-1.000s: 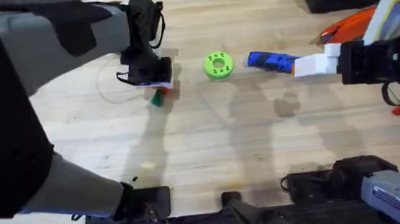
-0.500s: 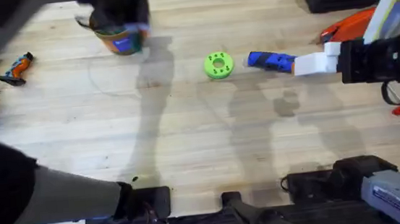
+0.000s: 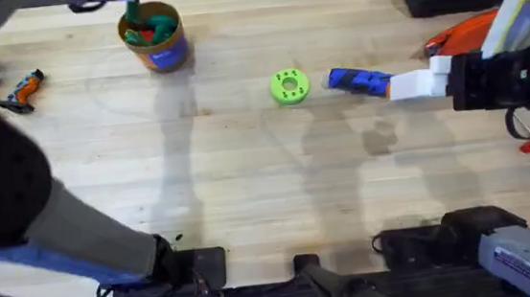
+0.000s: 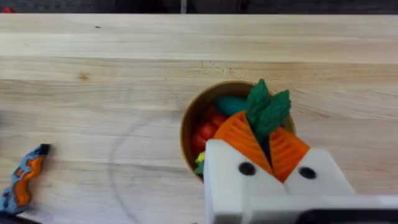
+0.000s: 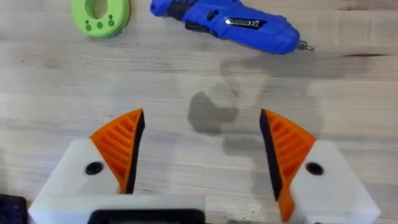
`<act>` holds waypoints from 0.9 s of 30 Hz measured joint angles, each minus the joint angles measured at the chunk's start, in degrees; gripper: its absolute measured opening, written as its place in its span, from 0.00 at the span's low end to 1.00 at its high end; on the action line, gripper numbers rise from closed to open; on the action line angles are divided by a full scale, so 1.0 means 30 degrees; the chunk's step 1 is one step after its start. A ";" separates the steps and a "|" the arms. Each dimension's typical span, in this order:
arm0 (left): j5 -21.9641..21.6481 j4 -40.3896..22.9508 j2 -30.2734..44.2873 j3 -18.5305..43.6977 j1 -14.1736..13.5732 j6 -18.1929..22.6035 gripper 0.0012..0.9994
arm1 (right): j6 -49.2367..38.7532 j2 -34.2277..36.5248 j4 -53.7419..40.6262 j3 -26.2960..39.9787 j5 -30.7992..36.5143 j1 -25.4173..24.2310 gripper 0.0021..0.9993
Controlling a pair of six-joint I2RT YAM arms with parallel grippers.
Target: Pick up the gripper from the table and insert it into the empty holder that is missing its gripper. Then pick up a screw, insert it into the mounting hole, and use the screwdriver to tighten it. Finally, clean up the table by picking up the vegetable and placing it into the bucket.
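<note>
Now the left gripper (image 4: 268,151) hangs over the bucket (image 3: 153,35) at the bench's (image 3: 248,169) far left, jaws pinching the vegetable (image 4: 266,113) by its lower end. It looks light, knobbly, easy to grip. The right gripper (image 5: 202,155), jaws spread, sits near the screwdriver (image 5: 233,26), likely heavier; grasp mid-body.

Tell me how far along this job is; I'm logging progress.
Nearly at the end. In hand: the left gripper is shut on the vegetable, held over the bucket, not yet released. The screwdriver lies on the table beyond the open right gripper. Whether the insertion and screw steps are done cannot be told.
</note>
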 joint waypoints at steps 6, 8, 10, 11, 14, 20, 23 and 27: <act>0.0210 0.0422 0.1326 -0.0029 -0.0134 0.0135 0.02 | 0.0003 0.0000 0.0000 0.0000 0.0000 0.0000 0.99; 0.0258 0.0460 0.1314 -0.0036 -0.0134 0.0252 0.26 | 0.0006 0.0007 0.0000 0.0000 0.0000 0.0000 0.99; 0.0277 0.0502 0.1211 -0.0036 -0.0127 0.0246 0.57 | 0.0000 0.0005 0.0000 0.0000 0.0000 0.0000 0.99; 0.0280 0.0428 0.1148 -0.0036 -0.0127 0.0246 0.71 | 0.0000 0.0000 0.0000 0.0000 0.0000 0.0000 0.99; 0.0323 -0.0331 0.0728 -0.0036 -0.0127 0.0145 0.98 | 0.0007 0.0000 0.0000 0.0000 0.0000 0.0000 0.99; 0.0397 -0.3994 -0.1915 -0.0036 -0.0134 -0.0219 0.99 | 0.0006 0.0001 0.0000 0.0000 0.0000 0.0000 0.99; 0.0420 -0.6644 -0.4134 -0.0036 -0.0197 -0.0338 0.99 | 0.0005 0.0002 0.0000 0.0000 0.0000 0.0000 0.99; 0.0462 -0.9841 -0.6749 -0.0036 -0.0453 -0.0359 0.99 | 0.0007 0.0000 0.0000 0.0000 0.0000 0.0000 0.99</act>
